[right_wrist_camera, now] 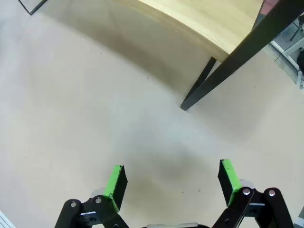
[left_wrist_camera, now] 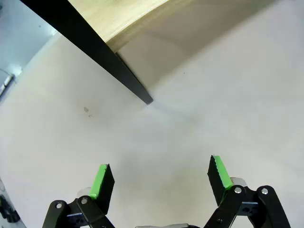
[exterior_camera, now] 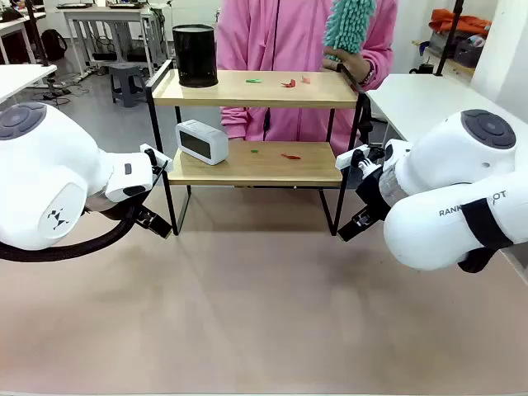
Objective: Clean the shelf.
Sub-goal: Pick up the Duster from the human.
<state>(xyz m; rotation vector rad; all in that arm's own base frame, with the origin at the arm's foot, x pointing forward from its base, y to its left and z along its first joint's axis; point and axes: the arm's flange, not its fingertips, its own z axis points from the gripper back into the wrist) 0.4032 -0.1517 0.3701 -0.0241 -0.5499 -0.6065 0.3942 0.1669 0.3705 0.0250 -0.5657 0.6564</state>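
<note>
We see the shelf [exterior_camera: 223, 87] standing at 12 o'clock on the pale worktop [exterior_camera: 264, 313], with a person in a pink top [exterior_camera: 272, 41] just behind it. On its upper board a black cylindrical container [exterior_camera: 195, 55] sits at the 9 o'clock end, and small red and green scraps [exterior_camera: 288, 82] lie toward 3 o'clock. On the lower board a white digital clock [exterior_camera: 202, 141] rests at the 9 o'clock end, with more scraps [exterior_camera: 289, 156] near the middle. The person's hand [exterior_camera: 351, 64] holds a teal chenille duster [exterior_camera: 349, 23] upright above the shelf's 3 o'clock end.

The left fingers [left_wrist_camera: 100, 183] are spread wide over bare worktop and grip nothing. In their wrist view a black shelf leg [left_wrist_camera: 92, 47] meets the worktop at 12 o'clock. The right fingers [right_wrist_camera: 116, 183] are likewise wide apart and empty, with another shelf leg [right_wrist_camera: 228, 66] planted at 1 o'clock. From the front, the left arm [exterior_camera: 58, 181] sits at 8 o'clock of the shelf and the right arm [exterior_camera: 462, 198] at 4 o'clock, both apart from it.
</note>
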